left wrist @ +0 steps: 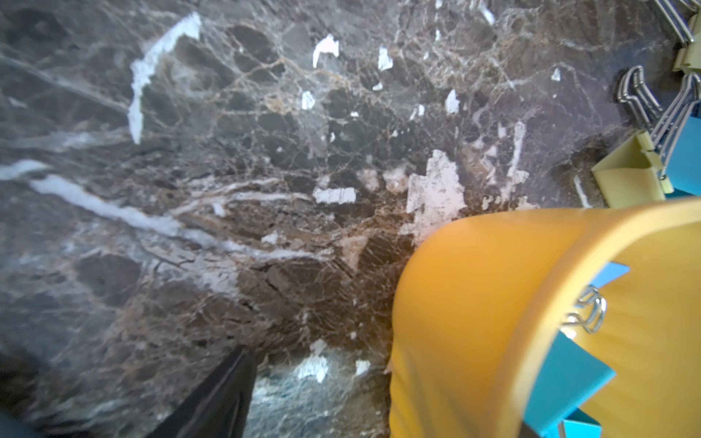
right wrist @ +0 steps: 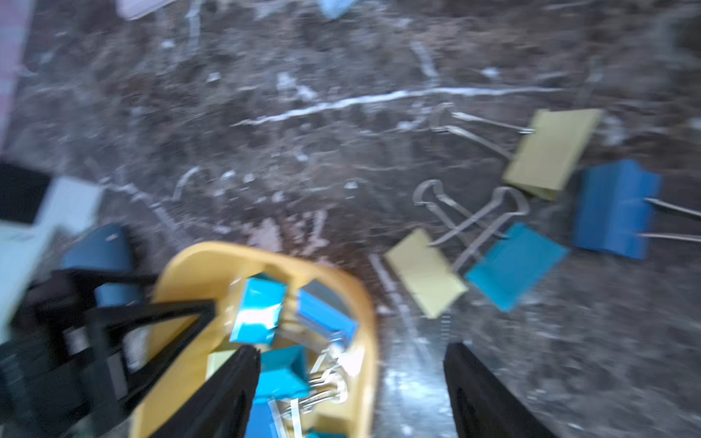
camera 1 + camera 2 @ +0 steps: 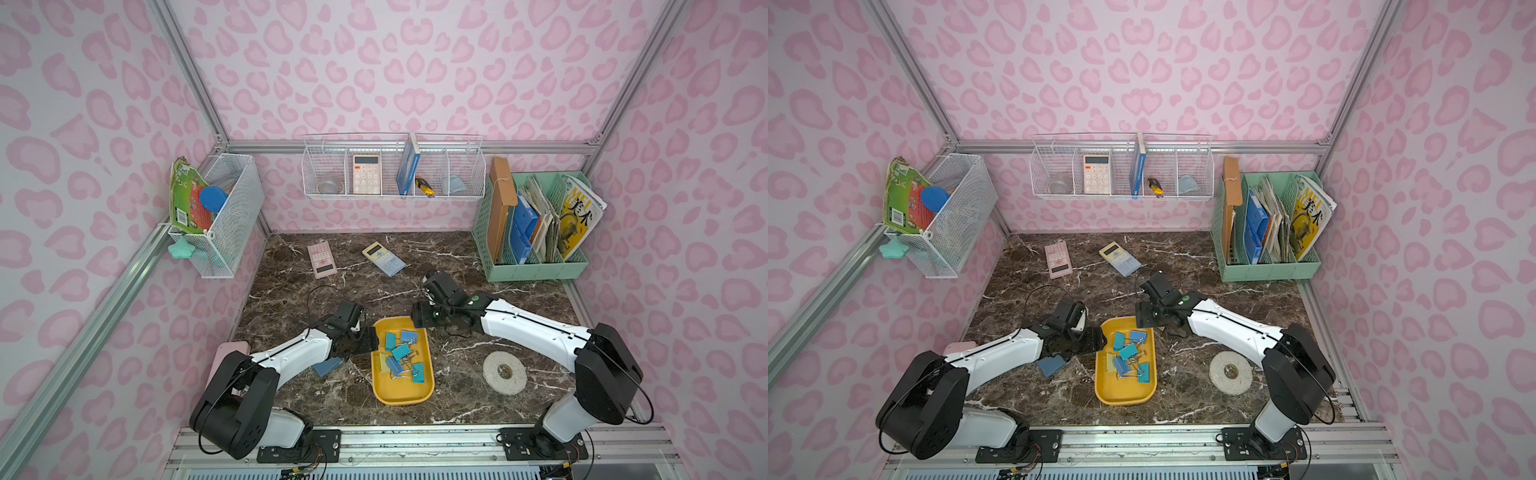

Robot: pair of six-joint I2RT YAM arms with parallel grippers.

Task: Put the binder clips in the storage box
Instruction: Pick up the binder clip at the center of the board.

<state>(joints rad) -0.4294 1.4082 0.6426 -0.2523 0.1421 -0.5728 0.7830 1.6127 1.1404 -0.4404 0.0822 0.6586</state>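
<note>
Some binder clips [image 3: 401,351] lie in the yellow storage box [image 3: 401,402]; four more clips [image 2: 516,265] wait on the table [image 3: 457,266] just beside it. The left arm [image 3: 291,353] and right arm [image 3: 536,328] both hold their jaws wide, empty — the right should next reach a loose clip and pinch it.

A dark brown, white-veined marble desk [image 3: 457,374] is shown in both top views. Toward the back, a pink calculator [image 3: 321,259] and a blue-and-yellow calculator [image 3: 383,258] are laid flat and well apart, and a mint green file organizer [image 3: 536,270] is stood in the far corner. Nearer the front, the yellow storage box [image 3: 399,395] is flanked by a blue-grey pad [image 3: 328,366] and a white tape roll [image 3: 504,372]. Four loose binder clips [image 2: 516,265] are scattered near the box.
</note>
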